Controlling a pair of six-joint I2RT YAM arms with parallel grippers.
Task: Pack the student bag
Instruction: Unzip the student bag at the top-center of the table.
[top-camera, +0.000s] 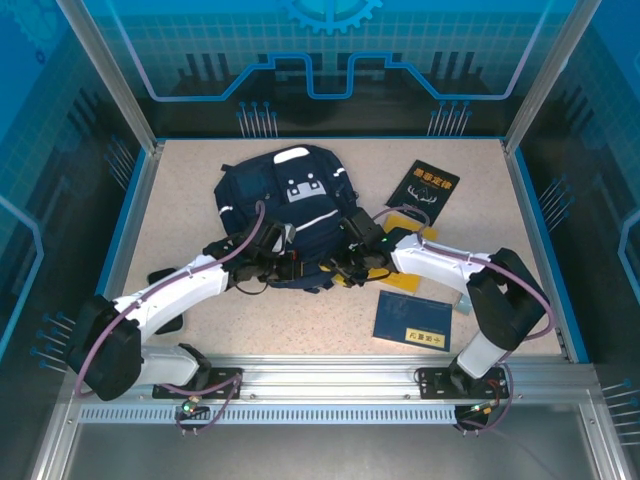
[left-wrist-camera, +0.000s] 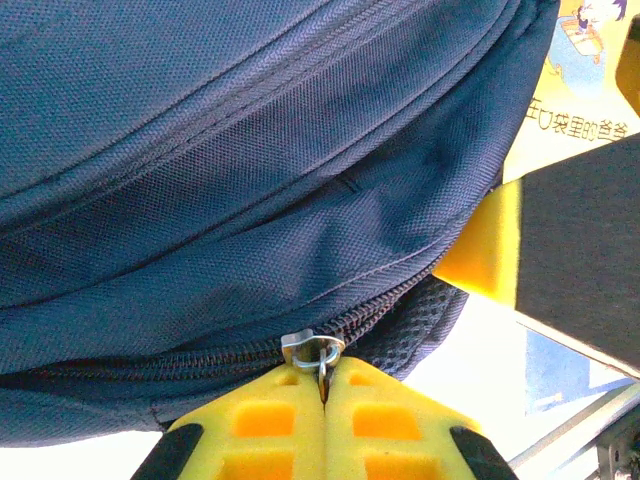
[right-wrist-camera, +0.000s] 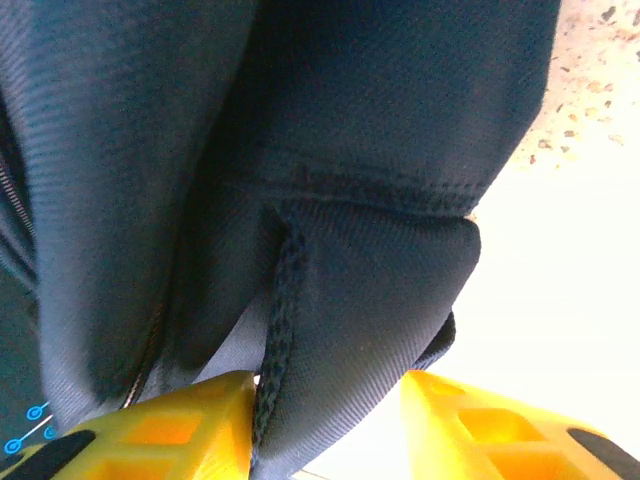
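Starting with the left gripper (left-wrist-camera: 322, 385), Mia: how do its yellow fingers stand?

Pressed together, Tom, clamped on the small silver metal zipper pull (left-wrist-camera: 318, 350) right at their tips. The dark zipper (left-wrist-camera: 180, 365) runs off to that hand's left.

And the student bag (top-camera: 290, 200)?

That large soft navy-blue fabric backpack lies on the speckled beige table (top-camera: 180, 210), directly ahead of both hands. Each gripper meets its near edge, the left one towards the left end and the right one towards the right end.

What about the right gripper (right-wrist-camera: 325, 385)?

Its fingers stand apart, with a fold of the navy fabric and a dark braided cord (right-wrist-camera: 280, 300) hanging between them. One finger touches the cloth. Whether the two are squeezing it, I cannot tell.

Anything else close to that hand?

A black book with a pale antler design (top-camera: 424, 193) lies beyond it and to its right. A flat blue book with a yellow label (top-camera: 412, 320) lies behind it, near the forearm. A yellow printed booklet (left-wrist-camera: 575, 110) sits to the right of the left hand.
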